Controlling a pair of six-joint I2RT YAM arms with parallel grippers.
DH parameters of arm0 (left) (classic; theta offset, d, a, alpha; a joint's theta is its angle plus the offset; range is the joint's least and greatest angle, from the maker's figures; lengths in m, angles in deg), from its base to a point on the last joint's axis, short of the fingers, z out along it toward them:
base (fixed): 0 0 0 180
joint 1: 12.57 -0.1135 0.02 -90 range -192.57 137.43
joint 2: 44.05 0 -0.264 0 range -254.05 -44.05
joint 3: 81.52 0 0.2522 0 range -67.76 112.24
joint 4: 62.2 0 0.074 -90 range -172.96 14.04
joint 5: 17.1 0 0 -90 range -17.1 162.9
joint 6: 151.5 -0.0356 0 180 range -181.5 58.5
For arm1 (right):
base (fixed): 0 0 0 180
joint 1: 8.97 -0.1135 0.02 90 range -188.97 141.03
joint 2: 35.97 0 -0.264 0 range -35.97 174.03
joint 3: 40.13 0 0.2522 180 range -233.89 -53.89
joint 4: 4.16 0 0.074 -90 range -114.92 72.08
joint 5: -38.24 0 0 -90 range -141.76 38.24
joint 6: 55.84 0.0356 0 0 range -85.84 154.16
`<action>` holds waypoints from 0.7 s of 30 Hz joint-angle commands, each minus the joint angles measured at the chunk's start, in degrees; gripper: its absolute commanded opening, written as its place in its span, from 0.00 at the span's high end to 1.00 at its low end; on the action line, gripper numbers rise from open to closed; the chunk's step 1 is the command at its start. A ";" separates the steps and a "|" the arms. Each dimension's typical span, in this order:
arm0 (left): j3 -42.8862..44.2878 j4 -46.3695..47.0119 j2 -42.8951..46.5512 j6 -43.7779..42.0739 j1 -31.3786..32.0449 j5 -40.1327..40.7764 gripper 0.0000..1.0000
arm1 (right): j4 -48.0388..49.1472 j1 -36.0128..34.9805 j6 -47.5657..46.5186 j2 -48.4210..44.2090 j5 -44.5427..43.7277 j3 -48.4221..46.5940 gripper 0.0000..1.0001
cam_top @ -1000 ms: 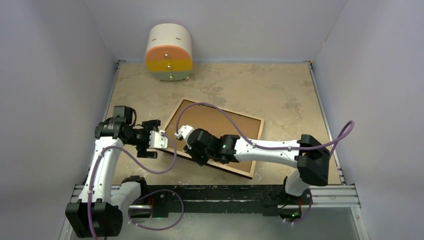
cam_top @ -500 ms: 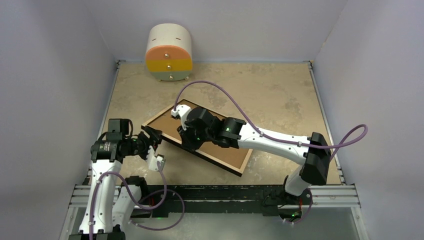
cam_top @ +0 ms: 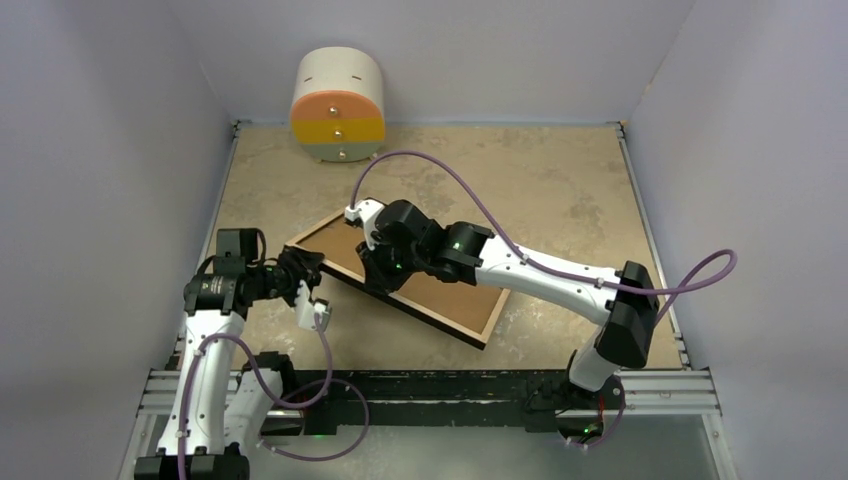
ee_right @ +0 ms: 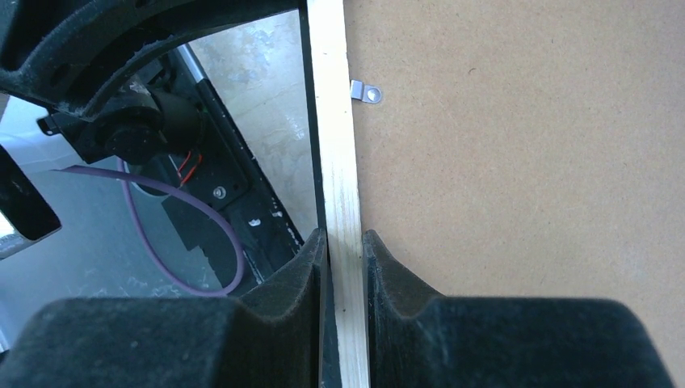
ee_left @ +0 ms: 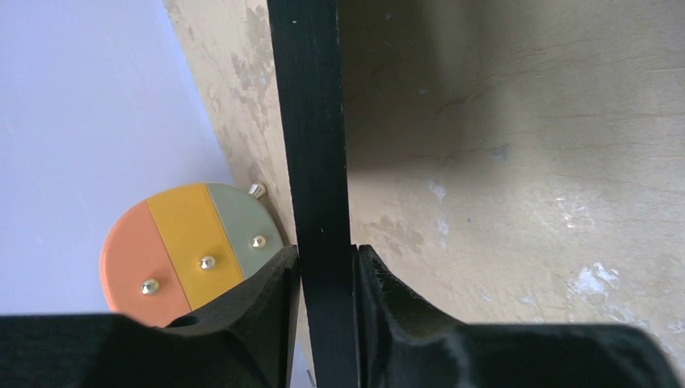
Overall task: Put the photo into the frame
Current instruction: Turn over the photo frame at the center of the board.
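Note:
The frame [cam_top: 322, 229] is back side up, with its light-wood rim around a brown backing board [cam_top: 445, 292]. My left gripper [cam_top: 303, 268] is shut on the frame's left end; the left wrist view shows the black edge [ee_left: 311, 145] pinched between both fingers [ee_left: 266, 299]. My right gripper [cam_top: 372, 268] is shut on the near long side, where the pale wooden rim [ee_right: 335, 137] sits between its pads [ee_right: 388, 267]. A small metal clip [ee_right: 367, 93] lies on the backing board [ee_right: 517, 202]. The photo is out of view.
A round drawer unit [cam_top: 337, 105] with orange, yellow and green fronts stands at the back left against the wall, also visible in the left wrist view [ee_left: 190, 250]. Walls close in the mottled tan table [cam_top: 560, 190] on three sides. The arm rail [cam_top: 440, 385] runs along the near edge.
The right arm has carried the frame left and back and turned it. The left gripper, open beside the frame's corner before, has closed on the frame's left end.

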 commanded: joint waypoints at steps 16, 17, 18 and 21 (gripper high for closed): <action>6.51 2.84 -5.47 -3.71 -0.18 -1.43 1.00 | -11.58 -2.77 -16.71 -6.97 -12.06 -4.19 0.01; 6.47 2.97 -5.48 -3.68 -0.16 -1.59 1.00 | -12.42 -3.97 -17.75 -6.98 -14.04 -3.72 0.01; 6.42 3.11 -5.48 -3.58 -0.21 -1.77 1.00 | -13.04 -5.48 -19.24 -6.98 -16.02 -3.26 0.01; 6.56 3.59 -5.63 -2.53 -0.14 -1.94 1.00 | -13.95 -8.86 -20.83 -6.38 -21.63 -2.25 0.01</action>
